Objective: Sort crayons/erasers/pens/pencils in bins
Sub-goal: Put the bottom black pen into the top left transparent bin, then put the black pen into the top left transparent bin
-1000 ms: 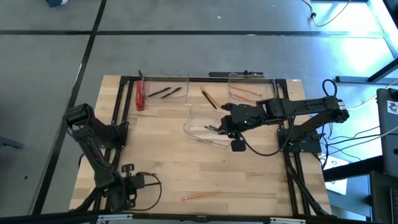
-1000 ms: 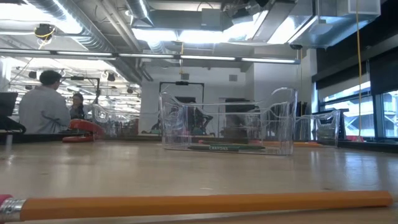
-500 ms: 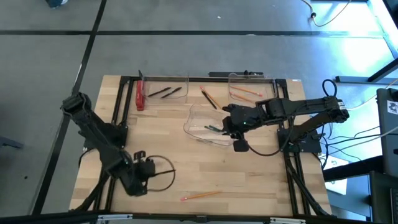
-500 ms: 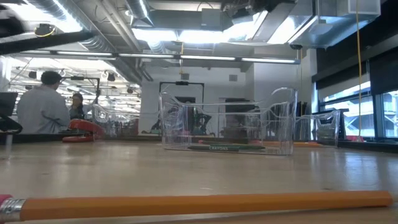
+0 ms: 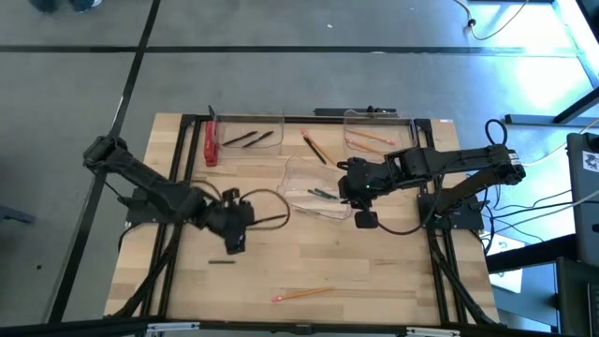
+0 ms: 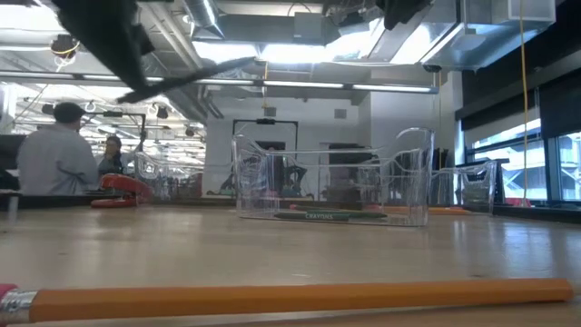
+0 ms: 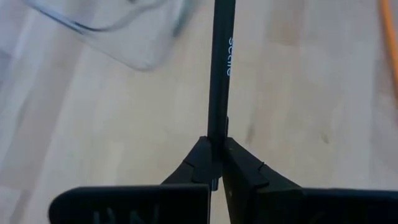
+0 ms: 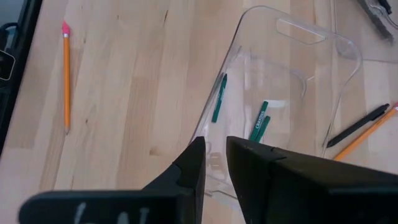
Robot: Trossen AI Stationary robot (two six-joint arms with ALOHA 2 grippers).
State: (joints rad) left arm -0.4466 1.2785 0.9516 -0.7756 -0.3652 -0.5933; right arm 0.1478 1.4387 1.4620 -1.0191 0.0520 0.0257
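Observation:
My left gripper [image 5: 234,234] hangs above the table's near-left part, shut on a black pen [image 7: 219,74] that shows blurred and high in the low view [image 6: 186,77]. My right gripper [image 8: 214,152] is open, high above the middle clear bin [image 5: 314,187], which rests flat on the table and holds green crayons [image 8: 258,121]. The far-left bin [image 5: 248,131] holds two pens [image 5: 248,139], and the far-right bin [image 5: 379,131] holds two pencils [image 5: 372,138]. Another pencil [image 5: 299,293] lies near the front edge. My left gripper pinches one end of the pen [image 7: 215,140] between its two fingertips [image 7: 199,158]. The pen runs crosswise to the fingers and sticks out beyond them. It is lifted clear of the table, slanting slightly upward away from the fingers.
A pencil and a pen [image 5: 314,147] lie side by side on the wood between the two far bins. A red stapler lies left of the far-left bin. Bare wood stretches between the middle bin and the front pencil. People stand beyond the table [image 6: 59,154].
My left gripper has swung from the near-left corner toward the table's right and far edges and has risen. It has come into the low view's top left with the pen, which is clear of the table. The middle bin has not moved.

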